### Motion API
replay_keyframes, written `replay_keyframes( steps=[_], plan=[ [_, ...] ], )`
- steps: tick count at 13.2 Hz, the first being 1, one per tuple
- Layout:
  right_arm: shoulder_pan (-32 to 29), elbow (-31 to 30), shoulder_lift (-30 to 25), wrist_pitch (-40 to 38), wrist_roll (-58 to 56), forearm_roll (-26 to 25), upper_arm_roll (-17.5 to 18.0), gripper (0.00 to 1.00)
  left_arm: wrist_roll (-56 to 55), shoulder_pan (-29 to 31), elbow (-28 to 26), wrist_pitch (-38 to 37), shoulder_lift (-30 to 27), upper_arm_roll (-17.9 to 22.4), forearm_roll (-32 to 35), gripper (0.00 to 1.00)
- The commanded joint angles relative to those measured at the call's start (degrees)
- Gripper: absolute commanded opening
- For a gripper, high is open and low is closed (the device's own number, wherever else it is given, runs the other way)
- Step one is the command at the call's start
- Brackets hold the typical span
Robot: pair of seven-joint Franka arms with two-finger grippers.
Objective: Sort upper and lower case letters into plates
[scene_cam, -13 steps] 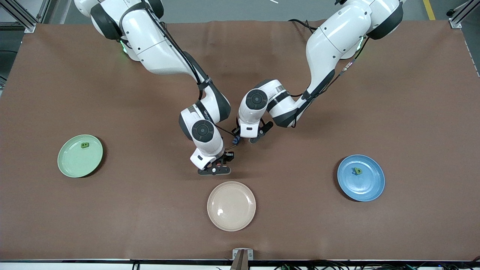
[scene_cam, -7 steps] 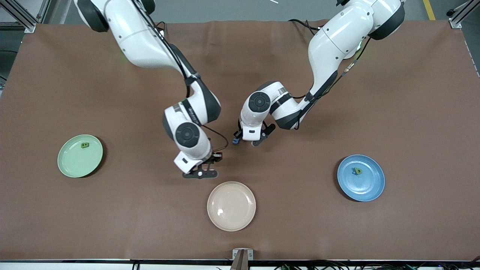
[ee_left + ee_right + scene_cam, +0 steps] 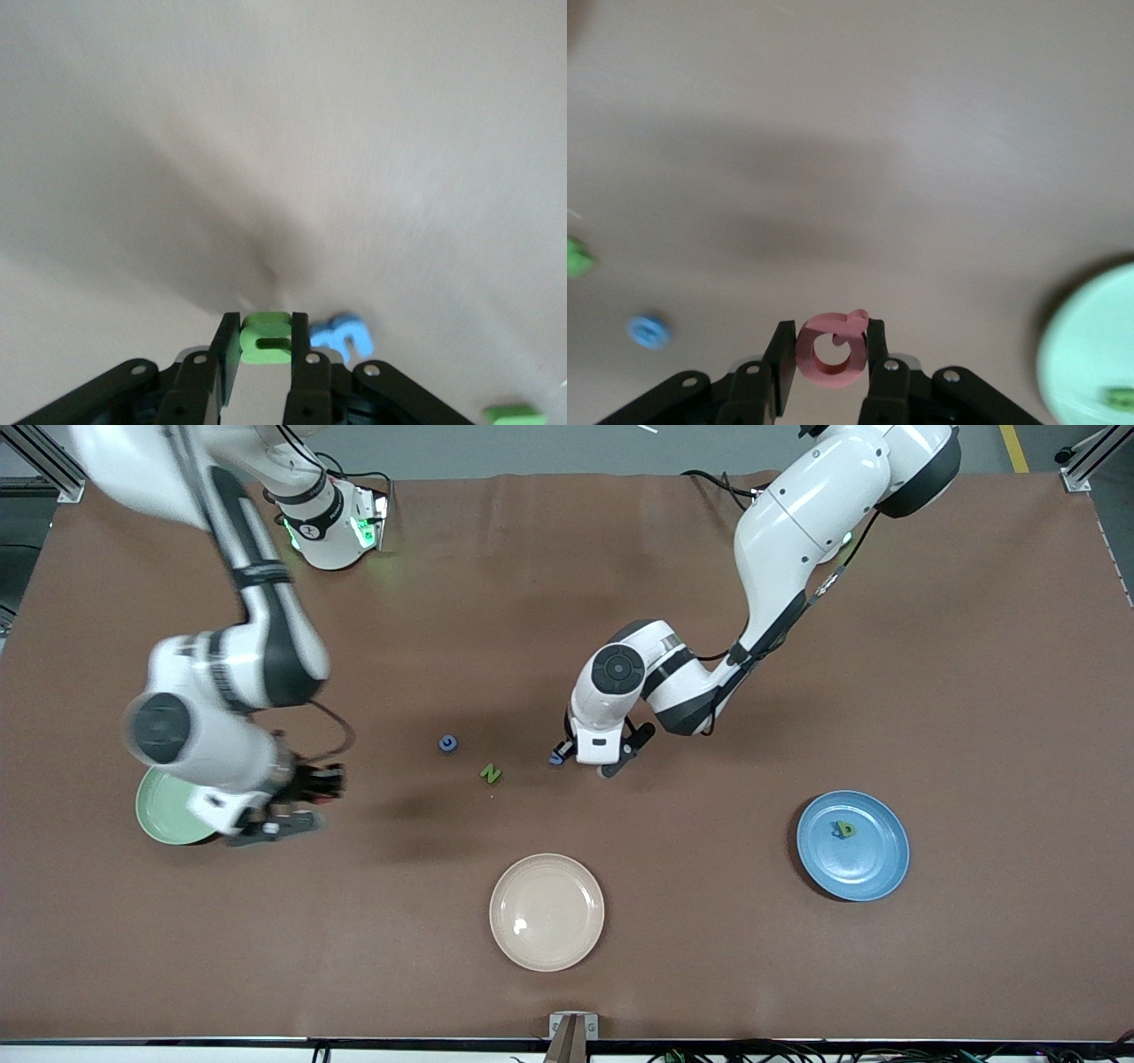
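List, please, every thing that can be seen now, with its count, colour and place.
green plate: 1, pale green, right arm's end, partly under the arm
blue plate: 1, blue, left arm's end, a small green piece in it
beige plate: 1, cream, nearest the front camera
loose letters: 3, blue, green N, blue beside left gripper
table: 1, brown
left gripper: jaws shut on green letter, low at table's middle
right gripper: jaws shut on pink letter, beside green plate
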Motion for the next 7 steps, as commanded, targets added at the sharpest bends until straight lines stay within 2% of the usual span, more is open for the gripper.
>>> replay_keyframes(
  steps=[1, 3, 6, 7],
  plan=[
    [-10.62, -7.17, -3.23, 2.43, -12.69, -0.81, 1.66, 0.22, 4.74, 6.04, -0.80, -6.18, -4.88, -0.05, 1.06, 0.00],
    [-16.44, -8.14, -2.52, 6.20, -21.67, -0.81, 1.75, 0.22, 13.43, 13.41, -0.72, -10.49, -6.37, -0.05, 2.47, 0.00],
    [-21.46, -7.97, 3.61, 12.70, -29.24, -0.81, 1.75, 0.25, 29.86, 23.17, -0.72, -14.81, -7.26, 0.04, 3.17, 0.00],
    [-22.34, -8.14, 5.55, 15.33, -30.74, -0.81, 1.75, 0.25, 33.21, 25.81, -0.80, -14.99, -7.26, -0.05, 5.27, 0.00]
  ],
)
